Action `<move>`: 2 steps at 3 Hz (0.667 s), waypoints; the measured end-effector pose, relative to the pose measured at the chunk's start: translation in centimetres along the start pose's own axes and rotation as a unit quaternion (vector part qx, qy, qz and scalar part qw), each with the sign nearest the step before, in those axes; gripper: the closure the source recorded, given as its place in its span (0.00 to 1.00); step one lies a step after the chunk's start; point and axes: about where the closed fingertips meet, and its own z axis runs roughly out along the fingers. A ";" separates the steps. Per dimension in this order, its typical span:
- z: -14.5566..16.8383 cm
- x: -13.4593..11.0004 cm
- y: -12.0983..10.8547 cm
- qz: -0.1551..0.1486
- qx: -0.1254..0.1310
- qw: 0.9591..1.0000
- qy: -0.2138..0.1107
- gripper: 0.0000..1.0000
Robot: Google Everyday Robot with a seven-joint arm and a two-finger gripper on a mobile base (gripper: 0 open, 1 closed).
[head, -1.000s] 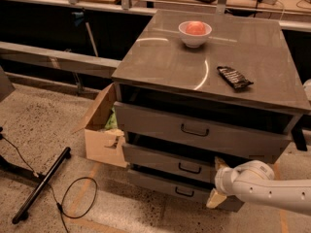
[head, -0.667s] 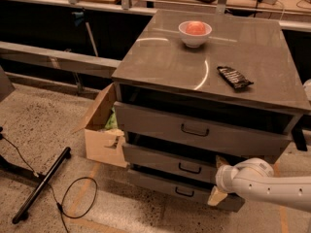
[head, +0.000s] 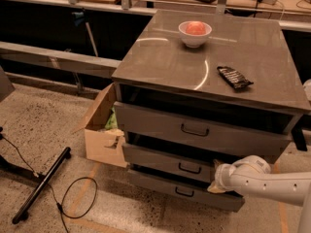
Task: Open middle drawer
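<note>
Handle (head: 188, 168) of middle drawer (head: 150, 158) sits just left of my end effector (head: 217, 181); can't tell its opening. Offset may snag bottom drawer (head: 163, 185).

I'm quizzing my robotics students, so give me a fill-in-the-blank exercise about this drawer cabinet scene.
1. The white bowl sits on ___ of the cabinet.
2. The cabinet has ___ drawers.
3. The gripper is near the middle drawer's ___ end.
4. The cardboard box stands at the cabinet's ___ side.
Missing words: top, three, right, left.
</note>
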 end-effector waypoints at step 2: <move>-0.9 0.0 1.0 -0.002 -0.013 1.000 0.003 0.88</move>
